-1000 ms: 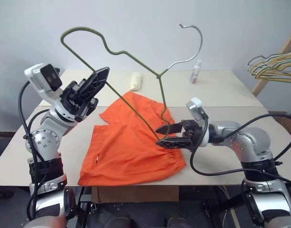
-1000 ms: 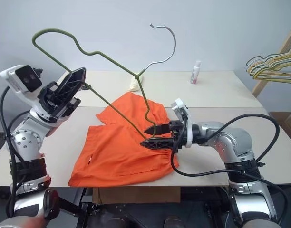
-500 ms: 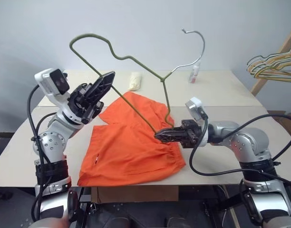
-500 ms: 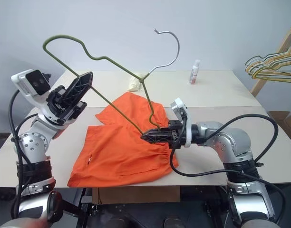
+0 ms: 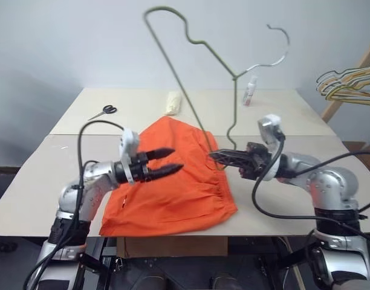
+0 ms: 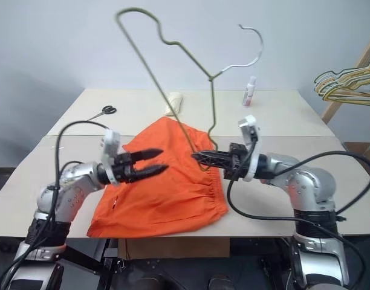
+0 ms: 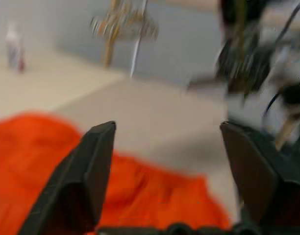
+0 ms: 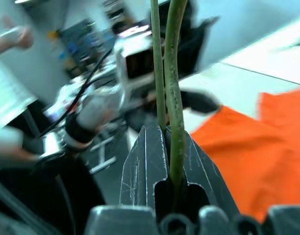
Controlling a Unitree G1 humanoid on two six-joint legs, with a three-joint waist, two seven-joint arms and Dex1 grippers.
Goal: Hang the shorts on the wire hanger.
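- Far left of table (image 5: 34, 181): scissors (image 5: 104, 110) lying flat, well apart from work area. Not relevant to the job.
- Left gripper (image 5: 167, 162): jaws spread wide, nothing between them. Hovering just over left part of shorts (image 5: 173, 190), pointing right. No contact w/ cloth confirmed.
- Shorts: bright orange, spread flat at table centre, gathered waistband at near right, legs running far-left. Near edge at table's near edge. Not yet on hanger.
- Shorts handling, judged: light, limp, no stiffness; will sag and fold once lifted. Not fragile. Fabric likely to slide on bare wire. Best hold judged at gathered elastic band, thickest part, pinched w/ several layers; a single layer from a leg prob. slips out.
- Wire hanger (image 5: 191, 72): thin olive-grey wire, upright above shorts, hook at upper right, long arm rising to upper left. Lower end touching or just over waistband area; cannot tell which.
- Hanger handling, judged: light, springy, thin; prone to pivot in a narrow pinch, so swing expected under cloth load.
- Right gripper (image 6: 200, 158): clamped on hanger's lower wire, pointing left; wrist view confirms wire seated between closed fingers (image 8: 145, 166).
- Far right: bottle (image 5: 250, 92) at table's far side; bunch of other hangers (image 5: 348, 84) off table.
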